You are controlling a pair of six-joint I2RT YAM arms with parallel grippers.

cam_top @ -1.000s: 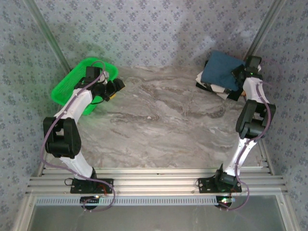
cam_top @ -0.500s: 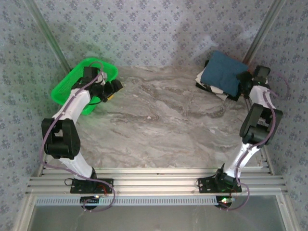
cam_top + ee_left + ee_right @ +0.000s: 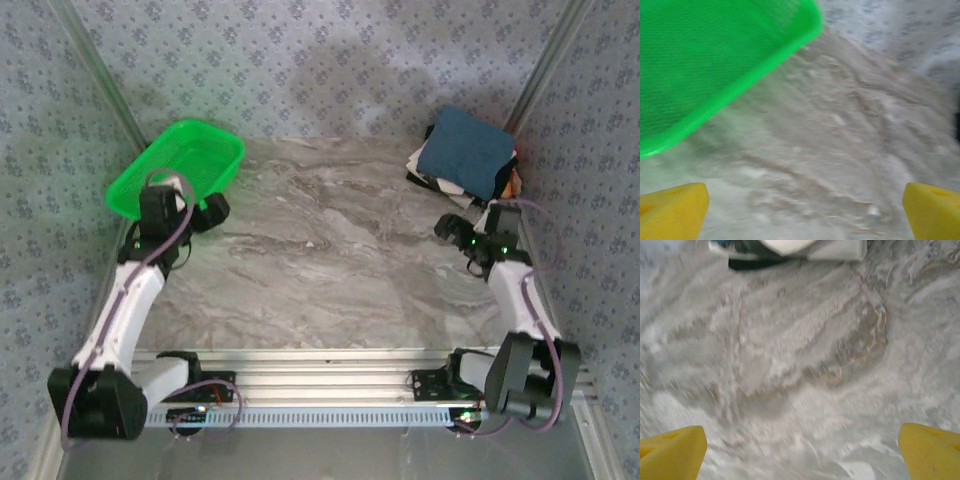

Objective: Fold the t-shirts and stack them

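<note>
Spread wide and empty, the right gripper (image 3: pixel 450 228) and left gripper (image 3: pixel 210 210) have been drawn back. The folded dusty-blue cloth t-shirt (image 3: pixel 465 153) lies stacked at the table's (image 3: pixel 330 255) far-right corner, so its placement is judged done.

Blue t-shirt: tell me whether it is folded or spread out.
Folded: the blue t-shirt is a compact rectangle lying on the stack of other shirts at the far right corner of the table.

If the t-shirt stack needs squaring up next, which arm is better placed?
Right. The right gripper, open, sits near the stack topped by the dusty-blue t-shirt; the left gripper is across the table by the green basket.
</note>
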